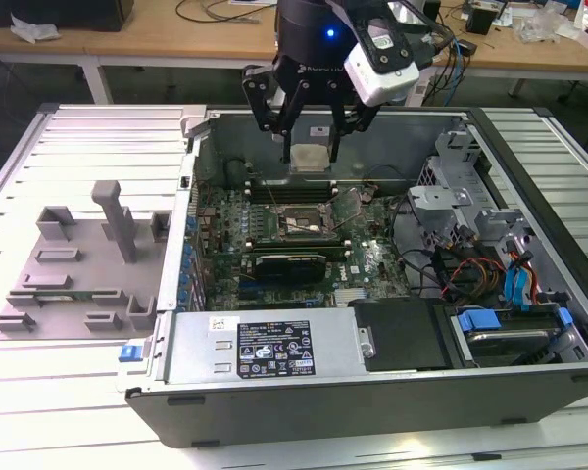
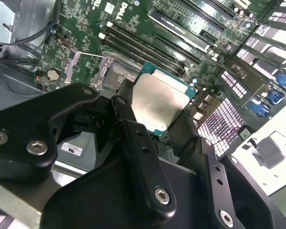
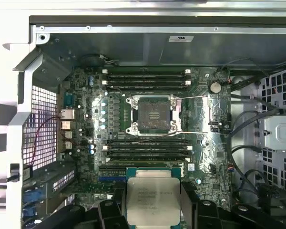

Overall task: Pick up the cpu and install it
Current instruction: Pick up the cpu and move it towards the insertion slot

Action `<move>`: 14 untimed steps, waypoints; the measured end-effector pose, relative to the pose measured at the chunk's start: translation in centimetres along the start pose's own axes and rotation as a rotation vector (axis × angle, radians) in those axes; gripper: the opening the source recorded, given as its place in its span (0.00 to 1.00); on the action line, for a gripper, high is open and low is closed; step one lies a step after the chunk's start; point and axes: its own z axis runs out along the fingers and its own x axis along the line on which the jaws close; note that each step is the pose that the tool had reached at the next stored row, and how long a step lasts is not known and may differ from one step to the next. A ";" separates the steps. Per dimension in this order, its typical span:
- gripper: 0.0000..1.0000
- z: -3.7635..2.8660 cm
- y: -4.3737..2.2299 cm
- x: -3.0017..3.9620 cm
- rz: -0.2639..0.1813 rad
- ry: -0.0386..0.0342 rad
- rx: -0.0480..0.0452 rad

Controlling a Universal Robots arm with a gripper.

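Holding the cpu [image 3: 153, 200] level, plate upward.

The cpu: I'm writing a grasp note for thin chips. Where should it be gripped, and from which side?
By two opposite edges, coming from above. The cpu is a thin flat square, so only its edges offer purchase; the gripper pinches it that way now.

Jaws hide two edges of the cpu [image 2: 159, 102].
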 end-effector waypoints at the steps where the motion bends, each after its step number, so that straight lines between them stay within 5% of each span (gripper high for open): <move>1: 0.55 0.03 0.00 -0.01 0.000 -0.0007 -0.0002; 8: 0.55 0.80 0.04 0.00 -0.020 -0.0167 -0.0002; 14: 0.55 1.62 0.80 0.01 -0.023 -0.0175 -0.0003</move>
